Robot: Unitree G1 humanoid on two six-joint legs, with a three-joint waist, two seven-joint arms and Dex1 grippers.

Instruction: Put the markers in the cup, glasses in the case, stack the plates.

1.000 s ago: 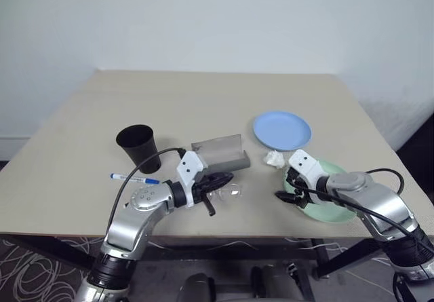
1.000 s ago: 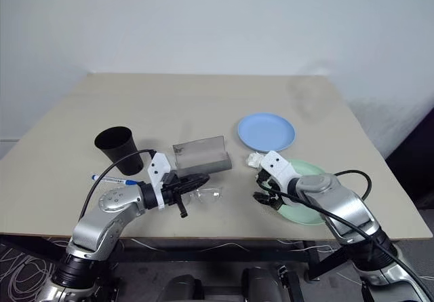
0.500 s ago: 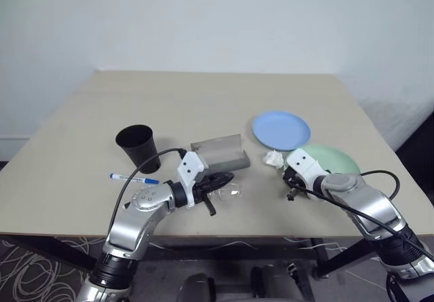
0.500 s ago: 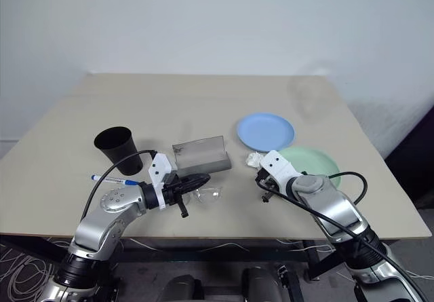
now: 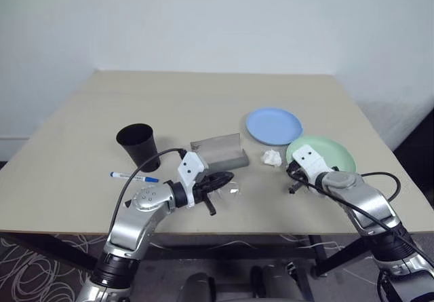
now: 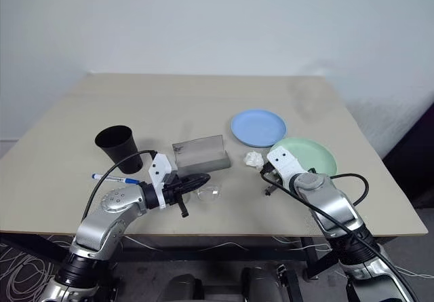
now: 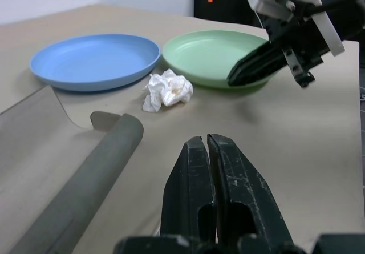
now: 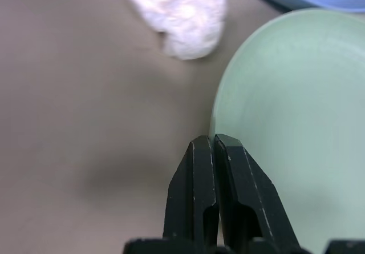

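Observation:
The mint green plate (image 5: 329, 154) lies at the right, its rim meeting the light blue plate (image 5: 274, 125) behind it. My right gripper (image 8: 208, 141) is shut on the green plate's near-left rim. The grey case (image 5: 218, 153) lies open at mid-table. In front of it are the clear glasses (image 5: 229, 192), with my shut, empty left gripper (image 5: 228, 177) just above their left side. The black cup (image 5: 139, 146) stands upright at the left. A blue-capped marker (image 5: 133, 177) lies flat in front of the cup.
A crumpled white tissue (image 5: 272, 157) sits between the case and the green plate, close to my right gripper. Bare tabletop (image 5: 190, 102) stretches behind the objects to the wall. The table's front edge runs just below both arms.
The green plate went from the front right edge back to the blue plate, which shifted slightly left. My right gripper shut on the green plate's rim and moved it back. The left arm stayed still.

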